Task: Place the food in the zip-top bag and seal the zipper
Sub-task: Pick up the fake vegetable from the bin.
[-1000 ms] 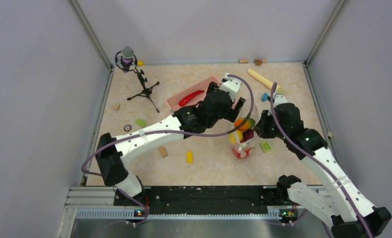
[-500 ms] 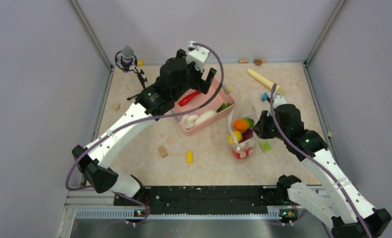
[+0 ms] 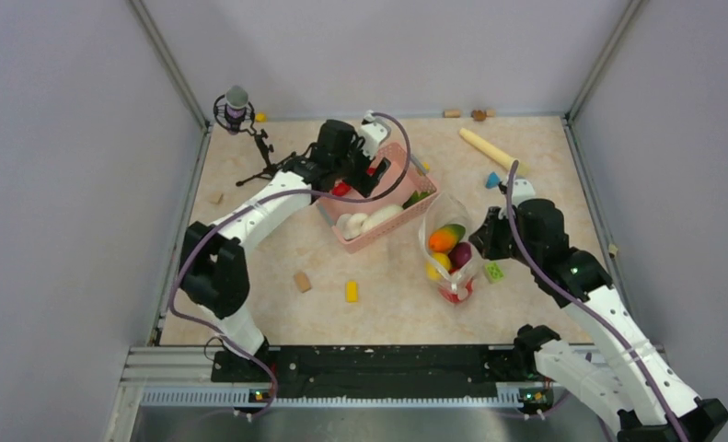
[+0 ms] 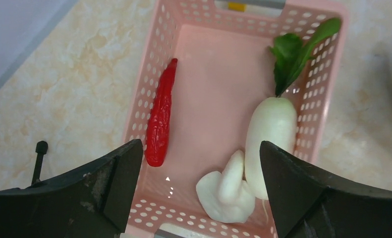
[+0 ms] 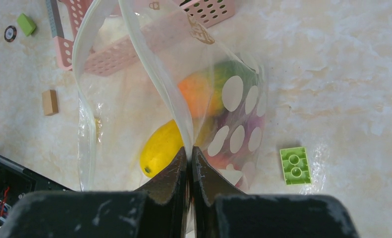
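Now, L pincer is spread wide above the pink basket: red chili near one finger, white radish near the other. R pincer is pinching the zip-top bag rim; yellow mango & orange-green mango lie inside, just ahead of it.

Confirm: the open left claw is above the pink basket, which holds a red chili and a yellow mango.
No mango there. The left wrist view shows the open left claw above the pink basket, which holds a red chili and a white radish.
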You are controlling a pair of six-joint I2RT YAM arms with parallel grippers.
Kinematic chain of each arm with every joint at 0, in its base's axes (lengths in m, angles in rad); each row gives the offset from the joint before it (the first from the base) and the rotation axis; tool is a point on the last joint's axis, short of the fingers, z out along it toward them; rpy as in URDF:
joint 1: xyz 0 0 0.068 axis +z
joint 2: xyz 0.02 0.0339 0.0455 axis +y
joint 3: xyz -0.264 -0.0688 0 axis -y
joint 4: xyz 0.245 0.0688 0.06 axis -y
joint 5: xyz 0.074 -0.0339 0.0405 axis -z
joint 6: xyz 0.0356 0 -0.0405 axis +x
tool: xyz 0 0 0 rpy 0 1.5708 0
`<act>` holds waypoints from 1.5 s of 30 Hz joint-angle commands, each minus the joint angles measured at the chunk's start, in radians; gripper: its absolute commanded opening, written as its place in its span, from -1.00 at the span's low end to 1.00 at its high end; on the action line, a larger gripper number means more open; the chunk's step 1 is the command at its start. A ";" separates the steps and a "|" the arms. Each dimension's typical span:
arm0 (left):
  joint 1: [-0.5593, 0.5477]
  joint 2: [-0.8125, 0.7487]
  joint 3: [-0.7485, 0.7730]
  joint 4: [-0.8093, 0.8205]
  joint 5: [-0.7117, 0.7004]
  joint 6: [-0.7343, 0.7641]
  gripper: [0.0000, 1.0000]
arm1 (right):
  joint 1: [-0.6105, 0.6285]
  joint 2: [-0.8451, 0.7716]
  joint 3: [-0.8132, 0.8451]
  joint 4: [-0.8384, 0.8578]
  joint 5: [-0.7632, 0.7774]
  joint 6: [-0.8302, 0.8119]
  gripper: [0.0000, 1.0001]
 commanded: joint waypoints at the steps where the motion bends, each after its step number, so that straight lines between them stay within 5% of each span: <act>1: 0.032 0.098 0.004 0.103 -0.009 0.057 0.79 | -0.002 -0.030 -0.006 0.054 0.010 -0.006 -0.91; 15: 0.066 0.340 0.064 0.193 -0.136 0.113 0.64 | -0.003 -0.016 -0.023 0.064 0.035 0.000 -0.91; 29: 0.078 0.406 0.076 0.194 -0.146 0.117 0.52 | -0.003 -0.012 -0.033 0.072 0.030 0.002 -0.92; 45: 0.077 0.428 0.125 0.035 0.077 0.136 0.50 | -0.002 -0.031 -0.037 0.074 0.029 0.001 -0.92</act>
